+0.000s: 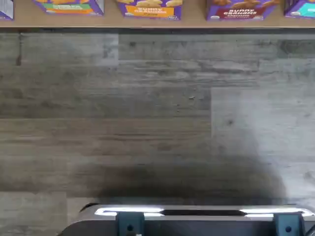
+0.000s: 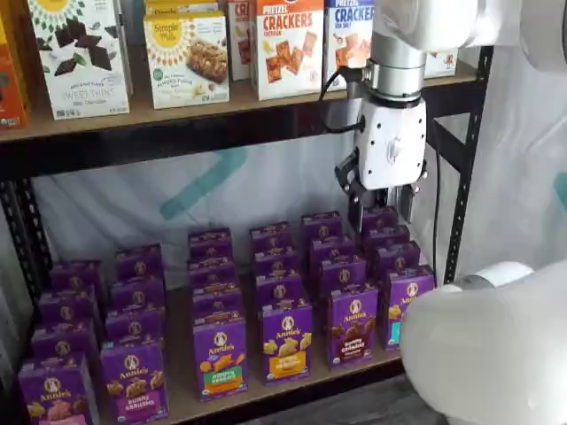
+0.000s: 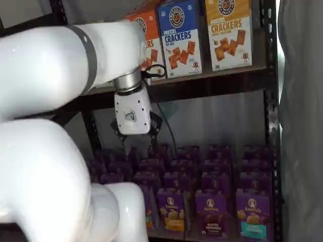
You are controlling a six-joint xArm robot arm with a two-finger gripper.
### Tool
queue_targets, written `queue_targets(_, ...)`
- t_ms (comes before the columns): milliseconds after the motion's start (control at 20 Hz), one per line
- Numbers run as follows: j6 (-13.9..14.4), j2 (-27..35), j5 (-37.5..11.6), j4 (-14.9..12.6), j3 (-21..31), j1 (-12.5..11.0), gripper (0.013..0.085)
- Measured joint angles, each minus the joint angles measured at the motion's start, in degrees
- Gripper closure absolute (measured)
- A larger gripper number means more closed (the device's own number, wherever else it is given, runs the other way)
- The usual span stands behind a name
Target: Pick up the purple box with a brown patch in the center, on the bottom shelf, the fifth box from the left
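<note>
Closest to us, a bulky white arm link (image 2: 487,350) fills the lower corner of a shelf view, and in both shelf views more of the white arm (image 3: 45,126) blocks much of the rack. Behind it stands the black metal rack, whose bottom shelf (image 2: 182,403) carries rows of small purple cartons. The gripper (image 2: 381,205) hangs well above that board, out in front of the rack; we see a gap between its two black fingers, so the jaws stand apart and hold nothing. The purple box (image 2: 353,325) with dark brown crackers at its centre stands upright in the front row, lower than the gripper and farther from us, between a yellow-banded carton (image 2: 286,339) and a teal-banded carton (image 2: 404,305). In the wrist view only its lower edge (image 1: 240,11) shows, beyond grey plank flooring (image 1: 147,113).
</note>
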Motion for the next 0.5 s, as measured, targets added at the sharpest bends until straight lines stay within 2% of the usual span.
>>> queue_targets(150,0.53,0.95,1.29,-0.76,-0.76,0.46,0.013)
queue_targets(500,-0.26,0.35,-0.88,0.52,1.01,-0.17,0.013)
